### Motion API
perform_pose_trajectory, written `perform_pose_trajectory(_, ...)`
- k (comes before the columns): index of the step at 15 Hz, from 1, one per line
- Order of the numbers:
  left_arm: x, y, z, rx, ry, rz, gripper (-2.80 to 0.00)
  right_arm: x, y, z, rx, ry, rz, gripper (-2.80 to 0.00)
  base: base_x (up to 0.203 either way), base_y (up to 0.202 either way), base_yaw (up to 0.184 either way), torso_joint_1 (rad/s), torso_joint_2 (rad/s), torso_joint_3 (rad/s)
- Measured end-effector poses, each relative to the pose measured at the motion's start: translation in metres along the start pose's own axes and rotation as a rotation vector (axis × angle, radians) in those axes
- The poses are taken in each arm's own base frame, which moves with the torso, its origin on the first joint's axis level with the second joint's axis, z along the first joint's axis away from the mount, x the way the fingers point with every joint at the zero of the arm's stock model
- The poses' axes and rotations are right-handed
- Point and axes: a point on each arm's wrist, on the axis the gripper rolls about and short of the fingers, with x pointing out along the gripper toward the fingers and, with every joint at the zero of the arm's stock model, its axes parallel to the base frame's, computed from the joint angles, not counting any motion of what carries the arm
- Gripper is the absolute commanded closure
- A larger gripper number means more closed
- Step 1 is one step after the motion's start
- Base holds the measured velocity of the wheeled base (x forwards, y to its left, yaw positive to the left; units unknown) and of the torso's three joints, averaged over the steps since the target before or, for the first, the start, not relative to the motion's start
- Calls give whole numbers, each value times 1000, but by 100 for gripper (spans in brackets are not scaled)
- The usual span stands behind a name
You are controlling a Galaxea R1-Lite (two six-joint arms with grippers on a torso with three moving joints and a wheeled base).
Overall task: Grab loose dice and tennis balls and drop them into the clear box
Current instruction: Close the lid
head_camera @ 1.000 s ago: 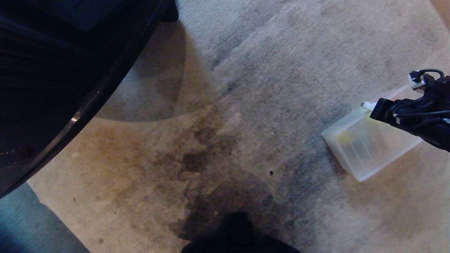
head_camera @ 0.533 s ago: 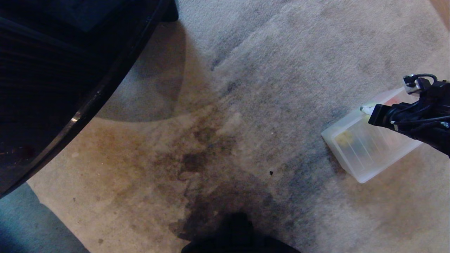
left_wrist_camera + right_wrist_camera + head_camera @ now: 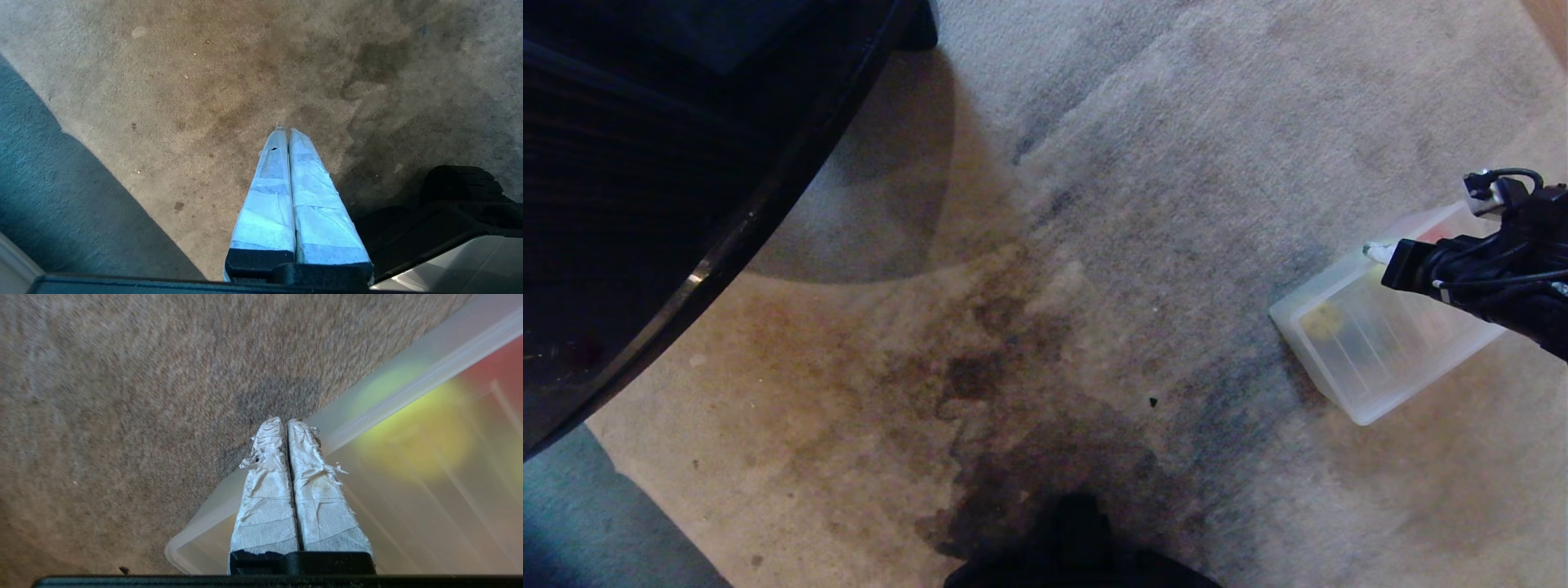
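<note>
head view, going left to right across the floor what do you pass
Dark curved-edged furniture → dark stained patch of beige carpet → translucent frosted plastic box → right gripper, shut, above the box's far edge.

Frosted translucent plastic clear box (image 3: 1372,359), matt stained carpet (image 3: 1045,245), tape-wrapped fingers (image 3: 265,498)

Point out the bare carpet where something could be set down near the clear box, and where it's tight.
Widest bare stretch: the stained carpet between the dark furniture on the left and the clear box on the right. More bare carpet lies beyond the box. Tight spot: over the box, where the shut right pincer hangs by its rim.
</note>
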Motion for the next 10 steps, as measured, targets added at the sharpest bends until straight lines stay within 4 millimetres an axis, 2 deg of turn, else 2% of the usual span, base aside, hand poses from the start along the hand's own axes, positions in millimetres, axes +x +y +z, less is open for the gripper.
perform_pose_trajectory(5, 0, 0, 0, 0, -1, 0, 0, -20, 9, 14, 1, -18, 39, 0, 0, 0, 0, 0, 0, 0)
perform_pose_trajectory(8, 0, 0, 0, 0, -1, 0, 0, -51, 18, 21, -1, 23, 44, 0, 0, 0, 0, 0, 0, 0)
perform_pose_trajectory(10, 0, 0, 0, 0, -1, 0, 0, -81, 26, 19, -48, 78, 35, 0, 0, 0, 0, 0, 0, 0)
